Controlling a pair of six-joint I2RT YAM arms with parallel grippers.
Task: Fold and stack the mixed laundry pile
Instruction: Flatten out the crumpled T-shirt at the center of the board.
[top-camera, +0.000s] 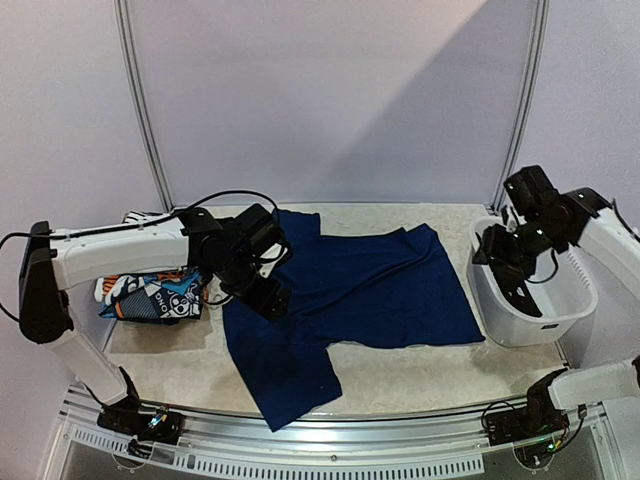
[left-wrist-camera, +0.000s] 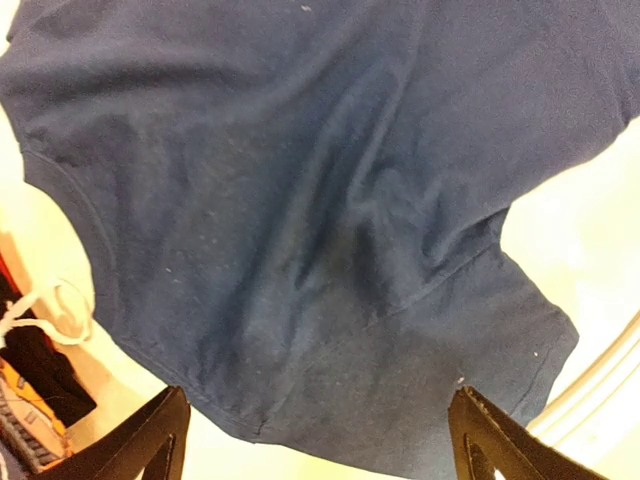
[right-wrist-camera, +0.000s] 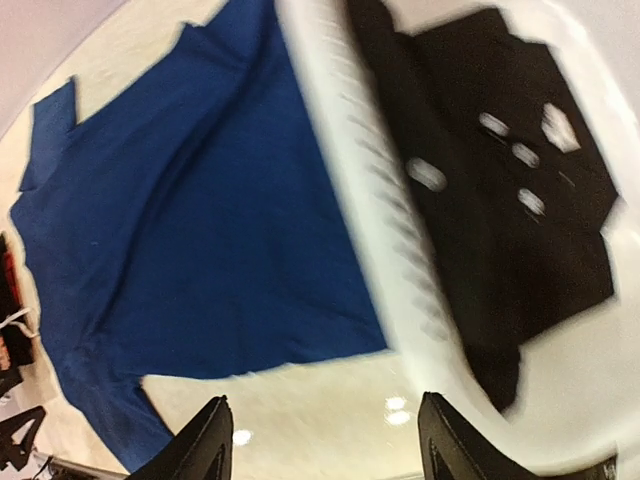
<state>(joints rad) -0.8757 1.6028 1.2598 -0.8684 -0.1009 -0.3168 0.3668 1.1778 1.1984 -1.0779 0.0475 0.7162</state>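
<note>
Navy blue T-shirt (top-camera: 370, 285) is spread out across the middle of the table (top-camera: 420, 375), with one end reaching toward the near edge. Left gripper (left-wrist-camera: 318, 420) hovers over the shirt's left part, jaws wide, nothing in them. Right gripper (right-wrist-camera: 325, 410) is above the white tub (right-wrist-camera: 350, 200) on the right, partly open and empty. There's a black garment (right-wrist-camera: 500, 200) inside the tub, pretty blurry. The blue cartoon-print garment (top-camera: 150, 297) sits bunched at the left, just beside the shirt.
</note>
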